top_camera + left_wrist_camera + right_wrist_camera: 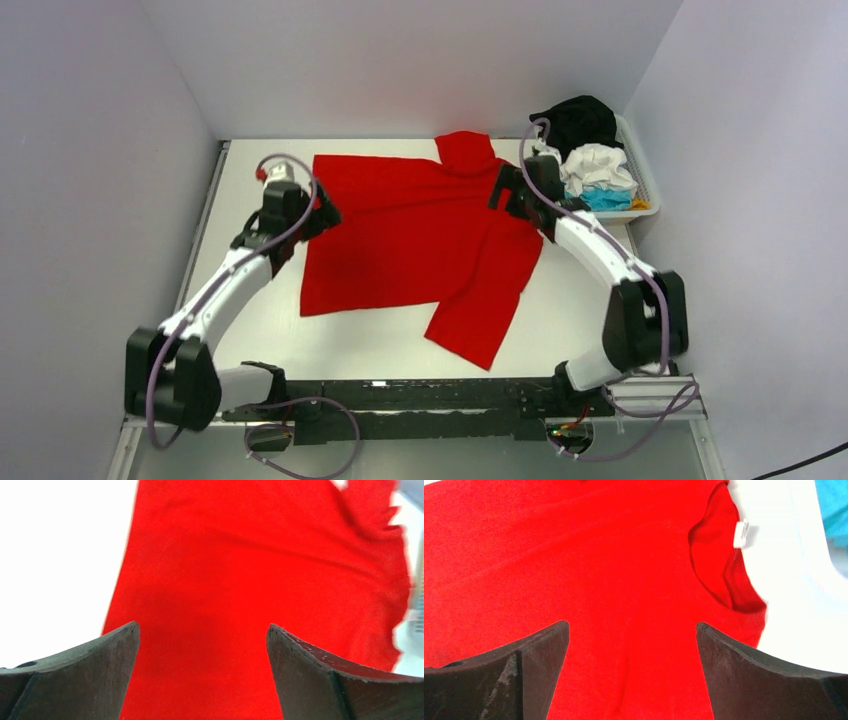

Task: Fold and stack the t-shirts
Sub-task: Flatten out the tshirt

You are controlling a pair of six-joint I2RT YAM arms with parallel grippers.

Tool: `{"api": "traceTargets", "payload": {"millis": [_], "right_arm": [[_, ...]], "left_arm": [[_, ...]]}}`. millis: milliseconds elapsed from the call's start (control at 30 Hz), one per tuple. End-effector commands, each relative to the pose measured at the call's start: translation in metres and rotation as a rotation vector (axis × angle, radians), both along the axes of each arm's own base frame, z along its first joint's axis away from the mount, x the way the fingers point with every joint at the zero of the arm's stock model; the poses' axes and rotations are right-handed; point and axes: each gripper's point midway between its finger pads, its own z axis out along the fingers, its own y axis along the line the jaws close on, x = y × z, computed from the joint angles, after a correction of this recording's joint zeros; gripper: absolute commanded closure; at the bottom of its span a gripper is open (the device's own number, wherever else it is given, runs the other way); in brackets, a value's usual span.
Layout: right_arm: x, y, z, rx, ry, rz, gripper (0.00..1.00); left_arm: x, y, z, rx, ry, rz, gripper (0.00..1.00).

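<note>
A bright red t-shirt (410, 235) lies spread on the white table, one sleeve hanging toward the front and a bunched part at the back. My left gripper (322, 212) is open over the shirt's left edge; red cloth (260, 570) fills its view. My right gripper (497, 195) is open over the shirt's right side near the collar (719, 565) with its white label. Black (575, 118), white (597, 165) and turquoise (606, 198) shirts lie in the basket.
A white slatted basket (646, 190) stands at the back right against the wall. White walls close in the table on left, back and right. Bare table (250, 330) shows to the left and front of the red shirt.
</note>
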Motion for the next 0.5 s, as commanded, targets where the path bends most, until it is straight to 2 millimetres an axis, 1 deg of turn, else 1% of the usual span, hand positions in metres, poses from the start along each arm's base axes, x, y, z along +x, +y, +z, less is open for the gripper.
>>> {"api": "traceTargets", "payload": {"millis": [0,67,133,200,300,467], "right_arm": [[-0.024,-0.002,-0.005,0.105,-0.056,-0.041,0.00],[-0.035,0.003,-0.004,0.133,-0.065,-0.010,0.00],[-0.043,0.002,-0.009,0.129,-0.051,-0.001,0.00],[-0.048,0.000,-0.014,0.116,-0.028,-0.003,0.00],[-0.052,-0.001,-0.021,0.106,-0.001,-0.001,0.00],[-0.055,-0.004,-0.025,0.095,0.015,-0.006,0.00]], "left_arm": [[-0.073,0.036,-0.071,0.073,0.219,0.126,0.01],[-0.090,0.041,-0.080,0.074,0.244,0.146,0.01],[-0.103,0.043,-0.090,0.065,0.260,0.148,0.00],[-0.114,0.044,-0.101,0.048,0.278,0.162,0.02],[-0.128,0.045,-0.117,0.034,0.313,0.179,0.11],[-0.147,0.041,-0.138,0.002,0.383,0.171,0.25]]}}
